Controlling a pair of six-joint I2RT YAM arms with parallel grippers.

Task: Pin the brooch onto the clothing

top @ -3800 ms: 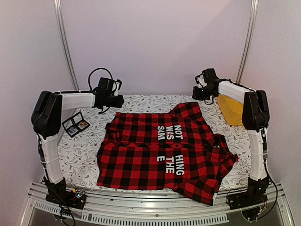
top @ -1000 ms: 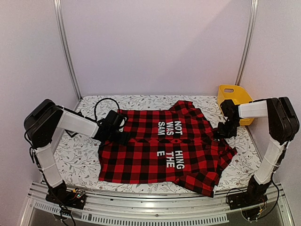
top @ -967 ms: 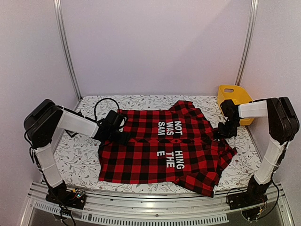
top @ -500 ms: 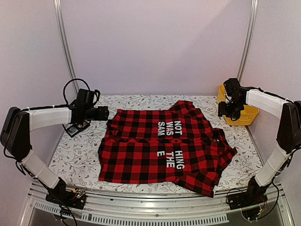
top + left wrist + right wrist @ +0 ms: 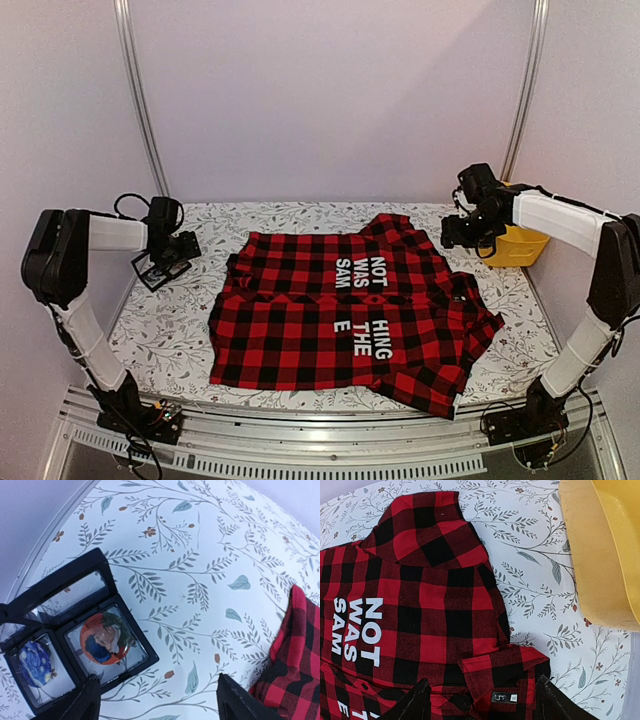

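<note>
The clothing (image 5: 340,310), a red-and-black checked shirt with white letters, lies spread flat on the table. A black display box (image 5: 163,265) sits left of it. In the left wrist view the box (image 5: 127,670) holds a round orange-and-blue brooch (image 5: 105,637) and a round blue brooch (image 5: 34,662). My left gripper (image 5: 160,702) hovers open just right of the box, nothing between its fingers. My right gripper (image 5: 482,702) hangs open above the shirt's collar and label (image 5: 505,697), holding nothing. In the top view the left gripper (image 5: 183,252) is by the box and the right gripper (image 5: 452,235) is at the shirt's far right corner.
A yellow bin (image 5: 515,245) stands at the back right, close behind my right arm; its wall (image 5: 605,550) fills the right wrist view's upper right. The box's lid (image 5: 65,595) lies open toward the table's left rail. The shirt's left edge (image 5: 295,660) is right of my left gripper.
Both arms moved off the shirt's edges. The left gripper swung left to the display box. The right gripper opened, rose toward the bin, then came back left over the collar.
</note>
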